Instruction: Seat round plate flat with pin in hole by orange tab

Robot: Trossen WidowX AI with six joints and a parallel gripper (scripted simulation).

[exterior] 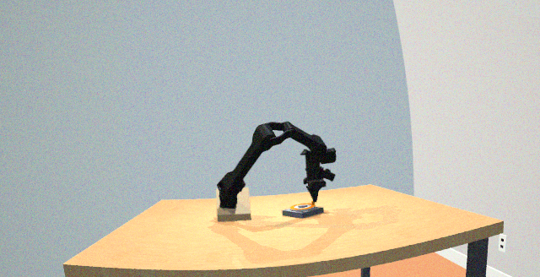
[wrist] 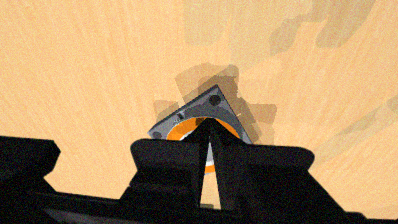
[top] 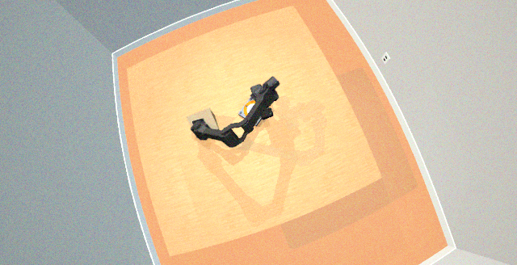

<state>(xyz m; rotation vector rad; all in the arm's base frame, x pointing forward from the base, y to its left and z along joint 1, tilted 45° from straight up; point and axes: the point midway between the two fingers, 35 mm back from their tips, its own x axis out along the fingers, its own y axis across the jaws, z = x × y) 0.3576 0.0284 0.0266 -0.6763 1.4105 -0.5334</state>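
The round plate with an orange rim (top: 245,108) (exterior: 295,208) (wrist: 181,131) sits on the dark grey square base (exterior: 301,214) (wrist: 231,109). The exterior view shows it low on the base; any slight tilt is too small to tell. My gripper (exterior: 315,202) (wrist: 209,121) is shut with nothing between the fingers. It points down, its tips at the plate's rim on the side away from the arm's mount, beside the orange tab. Whether they touch is unclear. A dark spot shows in the rim just left of the tips in the wrist view. The fingers hide the post and much of the plate; I cannot make out the pin.
The arm's mount block (top: 205,116) (exterior: 234,217) stands on the wooden table (top: 226,55) (exterior: 177,235), to the left of the base. The arm arches over from it and covers part of the base in the top view. Arm shadows fall across the table.
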